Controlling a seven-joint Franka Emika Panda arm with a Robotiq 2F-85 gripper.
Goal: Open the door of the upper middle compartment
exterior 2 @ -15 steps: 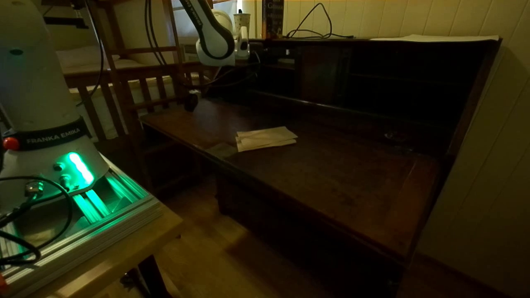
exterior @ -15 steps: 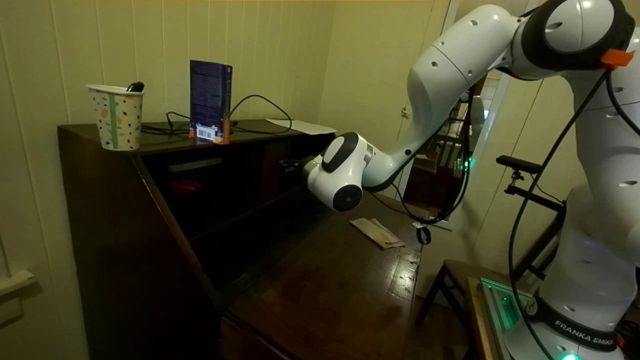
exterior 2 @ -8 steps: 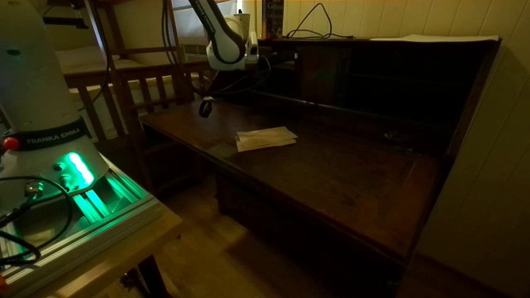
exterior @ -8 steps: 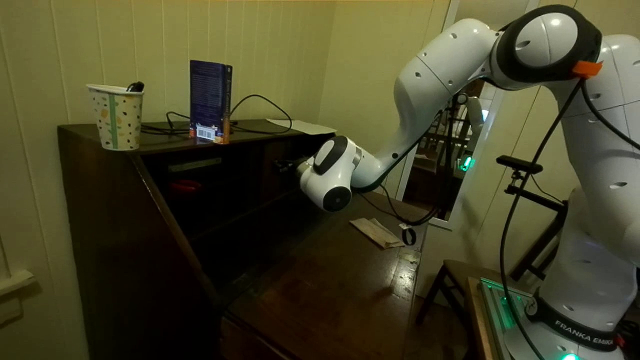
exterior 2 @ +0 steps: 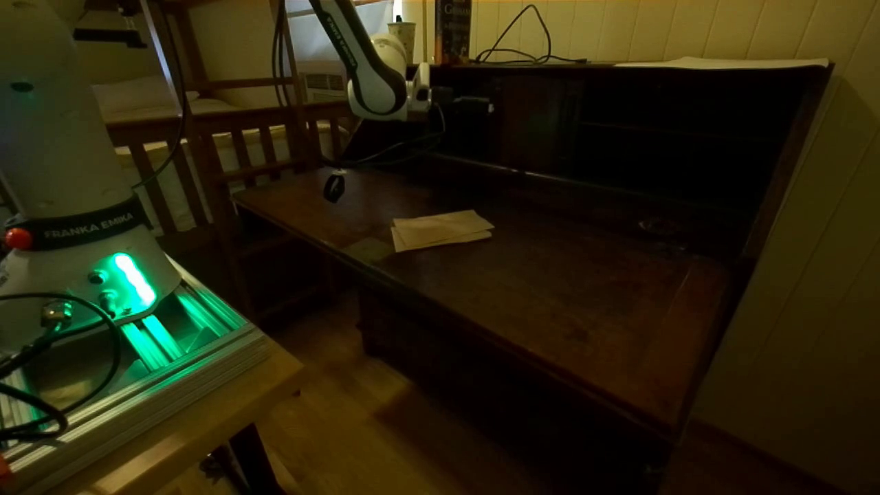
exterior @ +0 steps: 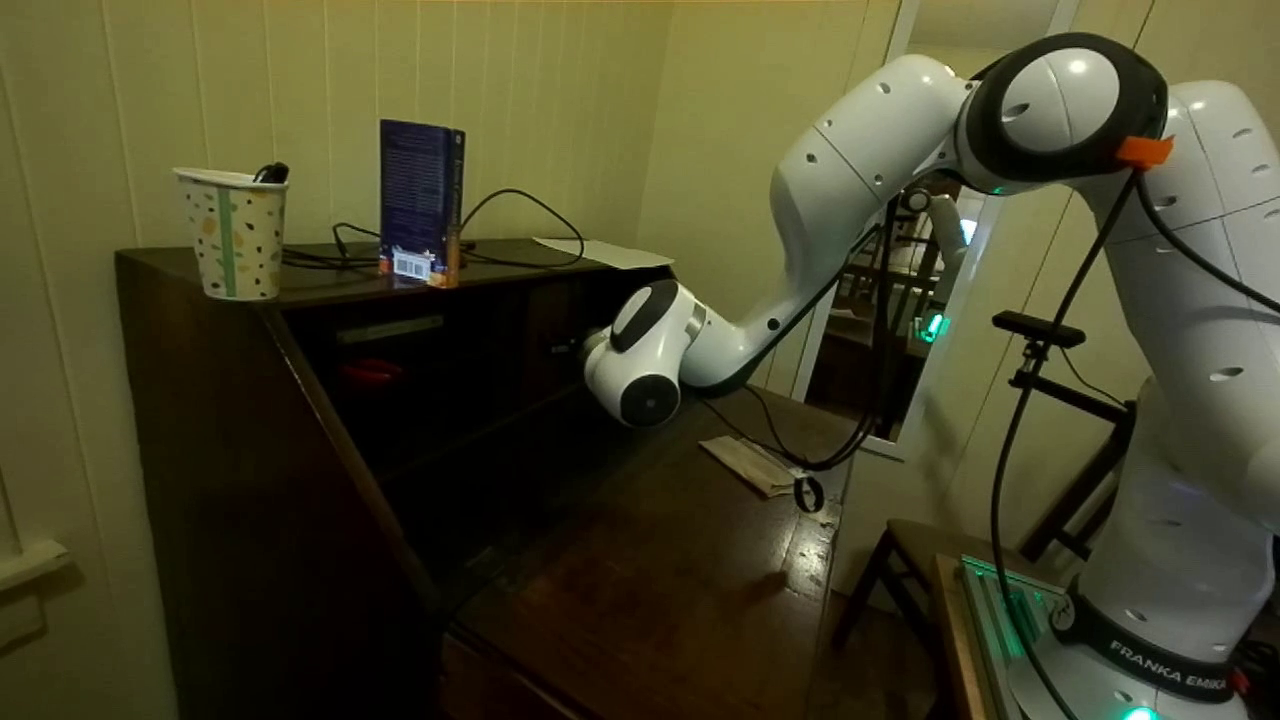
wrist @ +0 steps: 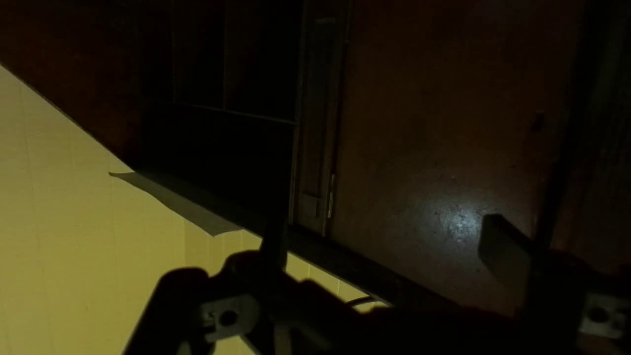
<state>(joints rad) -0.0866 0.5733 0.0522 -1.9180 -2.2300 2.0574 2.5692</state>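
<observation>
The upper middle compartment door (wrist: 434,123) is a flat dark brown panel, shut, in the wrist view, which stands upside down. A hinge (wrist: 331,197) shows on its left edge there and a small dark keyhole-like mark (wrist: 538,120) near its right edge. The door is also dimly seen in an exterior view (exterior 2: 529,124). My gripper (wrist: 384,236) is open and empty, its fingers spread in front of the door; contact cannot be told. It points at the cabinet in both exterior views (exterior: 565,347) (exterior 2: 485,105), its fingers dark and small there.
The dark desk (exterior: 650,570) spreads below the arm with folded papers (exterior 2: 440,230) on it. A patterned cup (exterior: 235,235), a blue book (exterior: 420,200), a cable (exterior: 530,195) and a white sheet (exterior: 605,253) are on the cabinet top. A red object (exterior: 370,373) lies in a side compartment.
The arm has lowered and moved in toward the cabinet's middle, leftward in an exterior view, bringing the gripper nearer the door. The door and the other things have not visibly moved.
</observation>
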